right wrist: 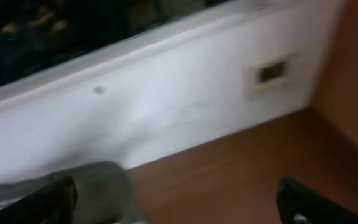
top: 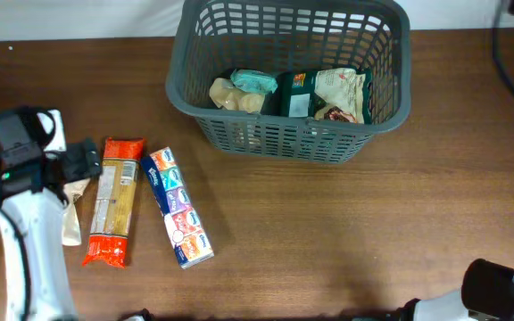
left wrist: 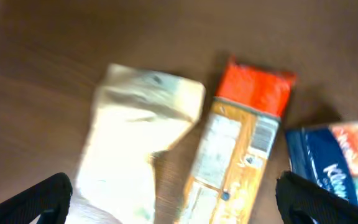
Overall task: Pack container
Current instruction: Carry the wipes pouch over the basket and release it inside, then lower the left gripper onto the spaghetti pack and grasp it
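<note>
The dark grey slotted basket (top: 293, 76) stands at the back centre and holds a beige packet (top: 235, 96), a teal packet (top: 255, 82), a dark green packet (top: 297, 94) and a white printed bag (top: 342, 89). On the table at the left lie an orange pasta packet (top: 114, 201), a blue tissue pack (top: 178, 207) and a cream pouch (top: 72, 212). My left gripper (top: 83, 162) is open above the cream pouch (left wrist: 138, 143) and pasta packet (left wrist: 235, 149), with the tissue pack (left wrist: 340, 158) at its right. My right gripper (right wrist: 176, 202) is open and empty, with the basket's corner (right wrist: 98, 186) blurred at its left.
A white wall runs behind the table's far edge (top: 70, 18). A black cable (top: 507, 62) hangs at the back right. The right arm's base (top: 498, 290) sits at the front right corner.
</note>
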Robot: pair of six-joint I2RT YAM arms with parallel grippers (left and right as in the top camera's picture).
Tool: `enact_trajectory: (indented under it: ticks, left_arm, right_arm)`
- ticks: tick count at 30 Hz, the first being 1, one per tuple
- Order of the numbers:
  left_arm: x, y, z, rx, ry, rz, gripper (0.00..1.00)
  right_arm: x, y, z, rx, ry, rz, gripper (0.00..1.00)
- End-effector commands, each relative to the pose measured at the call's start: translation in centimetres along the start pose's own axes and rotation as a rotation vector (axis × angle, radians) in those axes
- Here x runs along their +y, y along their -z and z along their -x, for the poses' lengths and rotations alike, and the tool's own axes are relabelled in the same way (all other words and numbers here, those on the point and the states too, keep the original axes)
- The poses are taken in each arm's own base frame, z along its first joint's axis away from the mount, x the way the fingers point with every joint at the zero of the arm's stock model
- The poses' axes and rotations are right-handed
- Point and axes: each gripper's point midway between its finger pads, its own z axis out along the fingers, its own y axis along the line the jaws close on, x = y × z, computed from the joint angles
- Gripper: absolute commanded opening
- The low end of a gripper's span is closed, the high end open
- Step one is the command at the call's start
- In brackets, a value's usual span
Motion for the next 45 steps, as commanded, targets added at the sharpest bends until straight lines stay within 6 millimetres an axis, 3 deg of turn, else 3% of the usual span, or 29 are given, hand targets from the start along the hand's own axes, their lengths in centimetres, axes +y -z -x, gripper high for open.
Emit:
enact_trajectory:
  ticks: [1,5,12,15,22,27,32,34,39,43,45]
  left_arm:
    - [-2.3,-3.2,-2.0,0.095,-0.085,-0.124,0.99]
    - [-3.5,-5.7,-3.9,0.188,-0.185,-0.189,1.00]
    - [-4.6,-9.2,-7.2,0.334,-0.249,-0.256,1.00]
    - [-5.6,-10.3,-8.9,0.393,-0.264,-0.310,1.00]
    - [-7.0,-11.8,-13.7,0.511,-0.252,-0.374,0.89]
    - [-7.4,-12.4,-16.2,0.529,-0.251,-0.377,0.72]
    - [-7.7,-13.2,-17.9,0.524,-0.253,-0.371,0.27]
    - [-7.5,-13.5,-18.4,0.521,-0.258,-0.355,0.02]
    - [-7.0,-13.8,-16.6,0.481,-0.264,-0.325,0.01]
    - [-4.4,-13.1,-11.5,0.421,-0.288,-0.212,0.02]
    - [-2.5,-11.9,-7.4,0.356,-0.298,-0.121,0.02]
  right_arm:
    - [-3.3,0.3,-0.3,0.020,-0.038,-0.087,0.99]
    - [-5.0,0.6,-1.1,0.055,-0.014,-0.126,0.99]
    - [-5.3,0.7,-1.3,0.065,0.023,-0.137,0.99]
    - [-5.3,0.7,-1.2,0.064,0.024,-0.140,0.99]
    - [-5.5,0.7,-1.6,0.077,0.021,-0.145,0.99]
    - [-5.8,0.8,-2.1,0.099,0.018,-0.163,0.99]
    - [-5.8,0.9,-2.4,0.111,0.015,-0.164,0.99]
    - [-5.8,0.9,-2.4,0.110,0.015,-0.164,0.99]
    - [-5.8,0.9,-2.4,0.110,0.015,-0.164,0.99]
    - [-5.8,0.9,-2.7,0.121,0.013,-0.165,0.99]
    - [-5.8,0.9,-2.8,0.127,0.012,-0.166,0.99]
